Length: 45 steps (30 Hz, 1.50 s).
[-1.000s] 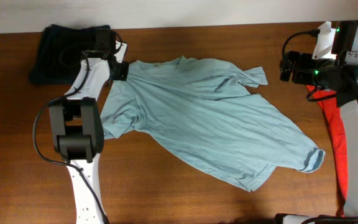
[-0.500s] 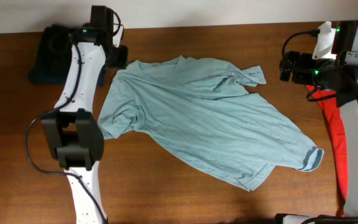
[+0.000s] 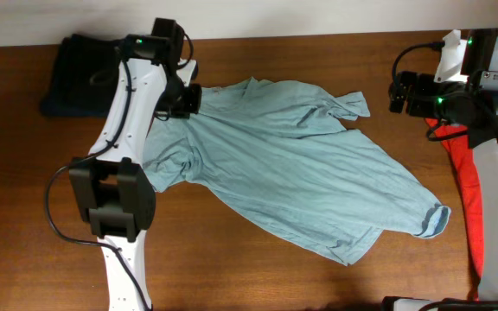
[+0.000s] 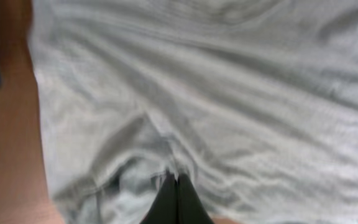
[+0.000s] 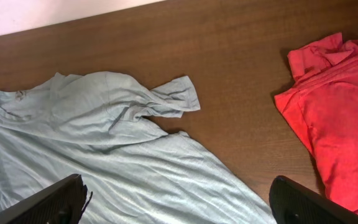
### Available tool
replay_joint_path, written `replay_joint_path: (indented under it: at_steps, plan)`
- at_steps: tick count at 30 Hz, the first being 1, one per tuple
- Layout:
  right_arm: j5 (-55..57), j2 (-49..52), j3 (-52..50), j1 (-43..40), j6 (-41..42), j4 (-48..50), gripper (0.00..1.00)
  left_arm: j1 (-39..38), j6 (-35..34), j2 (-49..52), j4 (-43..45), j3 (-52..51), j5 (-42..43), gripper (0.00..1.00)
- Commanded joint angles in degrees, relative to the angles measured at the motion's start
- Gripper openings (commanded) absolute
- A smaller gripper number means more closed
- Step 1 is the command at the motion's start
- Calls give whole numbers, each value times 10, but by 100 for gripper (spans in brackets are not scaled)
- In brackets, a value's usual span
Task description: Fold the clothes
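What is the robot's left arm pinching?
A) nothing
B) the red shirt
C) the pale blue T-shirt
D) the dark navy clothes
C: the left fingers are shut, with folds of the pale blue T-shirt gathered at their tips.

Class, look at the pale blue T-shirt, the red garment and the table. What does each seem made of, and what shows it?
The pale blue T-shirt: thin soft knit, probably cotton; matt, lying in fine limp creases. The red garment: similar soft matt cloth, folding loosely. The table: wood or wood-look veneer; dark brown, grain streaks, slight sheen.
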Motion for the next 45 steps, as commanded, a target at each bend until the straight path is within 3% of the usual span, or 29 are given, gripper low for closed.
replay_joint_path:
  at_steps: [1, 4, 12, 20, 30, 37, 45]
  plan:
    - [1, 0, 2, -2, 0, 0, 99, 3, -70, -7, -41, -2, -78, 0]
    - [1, 0, 2, -2, 0, 0, 98, 5, -110, -7, -91, -3, -130, 1]
    - [1, 0, 2, -2, 0, 0, 99, 5, -144, -8, -153, -16, -131, 1]
    - [1, 0, 2, -2, 0, 0, 98, 5, -187, -8, -50, -136, -139, 1]
    - [1, 0, 2, -2, 0, 0, 99, 7, -187, -8, 101, -333, -115, 1]
    - [1, 0, 2, -2, 0, 0, 99, 6, -186, -8, 38, -347, -59, 1]
    - [1, 0, 2, -2, 0, 0, 98, 7, -183, -13, -31, -347, -119, 1]
